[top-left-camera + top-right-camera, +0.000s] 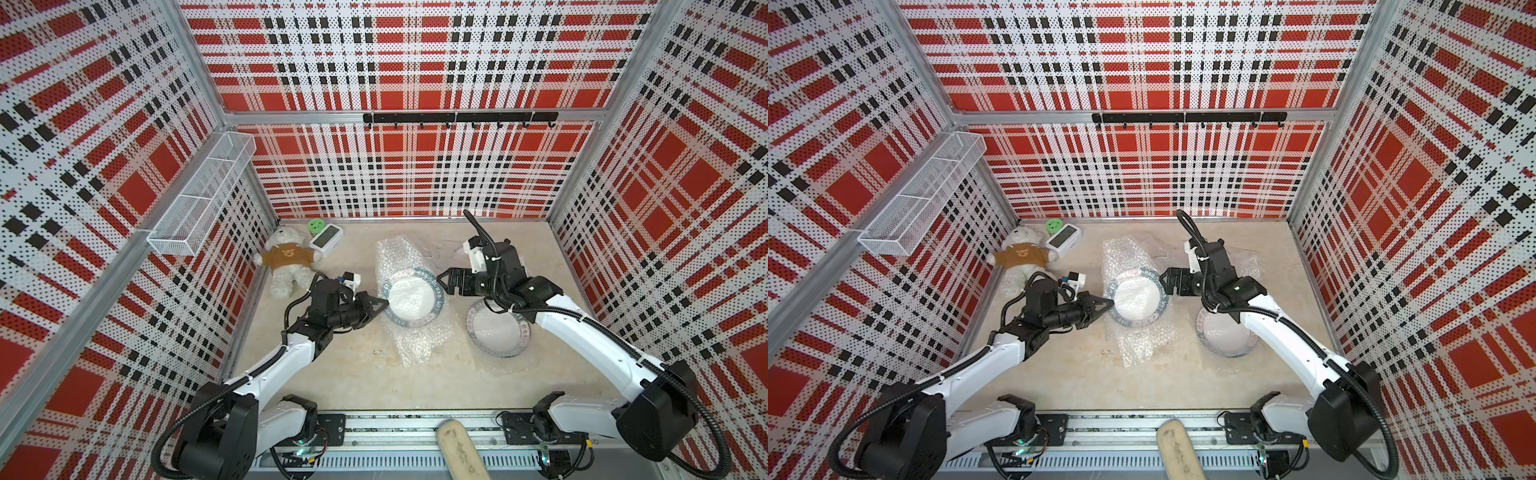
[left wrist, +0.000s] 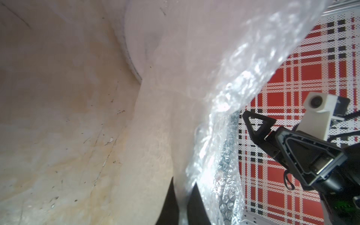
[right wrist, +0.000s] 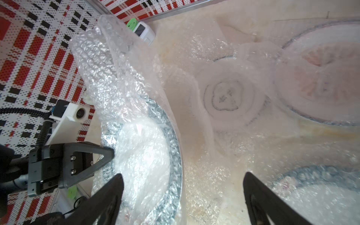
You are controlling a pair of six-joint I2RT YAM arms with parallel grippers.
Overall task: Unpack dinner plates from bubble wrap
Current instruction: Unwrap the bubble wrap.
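Plate 1: round white plate w/ dark lettered rim band, mid beige table, wrap over & under it.
Wrap: clear crinkly bubble wrap sheet, one end standing up toward the table's far edge.
L gripper: mine, clamped tight on that wrap at Plate 1's left rim.
R gripper: mine, jaws wide apart, nothing in them, just beside Plate 1's right rim.
Plate 2: same lettered sort, nearer the table's right edge, wrapped, partly under my R arm.
Other plates: emblem plate & pinkish-marked plate, both under wrap in R wrist view.
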